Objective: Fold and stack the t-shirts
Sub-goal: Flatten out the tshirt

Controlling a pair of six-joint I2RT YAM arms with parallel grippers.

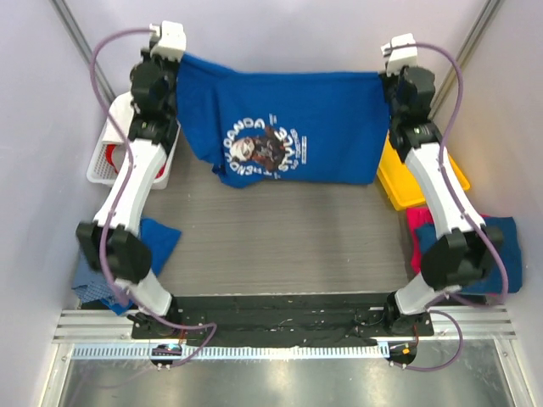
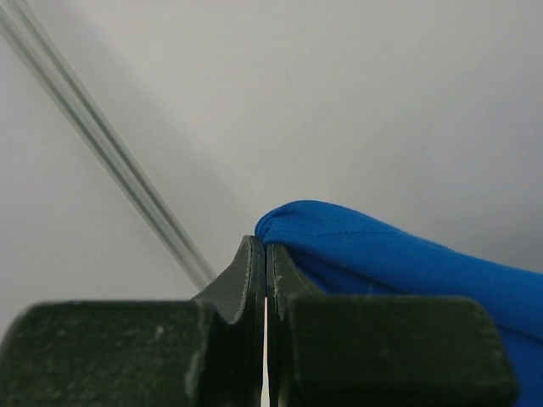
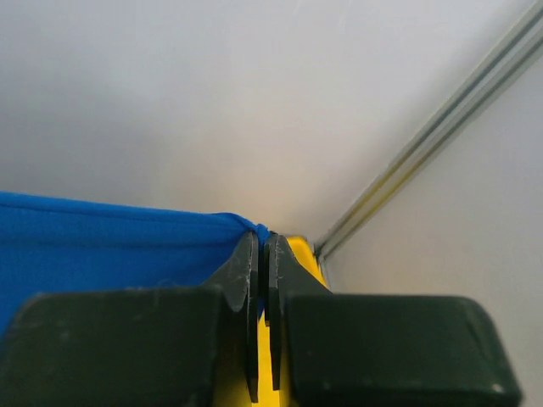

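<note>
Step in hand: the royal blue cloth t-shirt [image 1: 331, 110] with a round white-and-brown chest print [image 1: 261, 146] is held up and spread between the two arms. I judge it is being opened out so it can be laid flat and folded.
Done so far: nothing that shows for certain. A magenta pink cloth [image 1: 416, 233] and a plain blue cloth [image 1: 502, 246] lie on the right of the grey ribbed bench [image 1: 280, 246], partly under the right arm. I cannot tell whether they are folded.
Left to do: laying this shirt down, folding it and stacking it. A rumpled blue cloth [image 1: 159, 239] beside the left arm looks unfolded too.
Left claw [image 2: 265, 251]: pinched tight on one top corner of the shirt, whose hem bulges out beside the fingers.
Right claw [image 3: 261, 242]: clamped on the opposite top corner, with a yellow plastic bin [image 3: 299, 253] behind it.
Shirt relative to claws: its top edge runs nearly straight from one claw to the other. The body hangs below them over the far part of the bench. Whether the lower edge touches the bench I cannot tell.
Nearby: a white lattice basket [image 1: 106, 161] stands at the far left.
</note>
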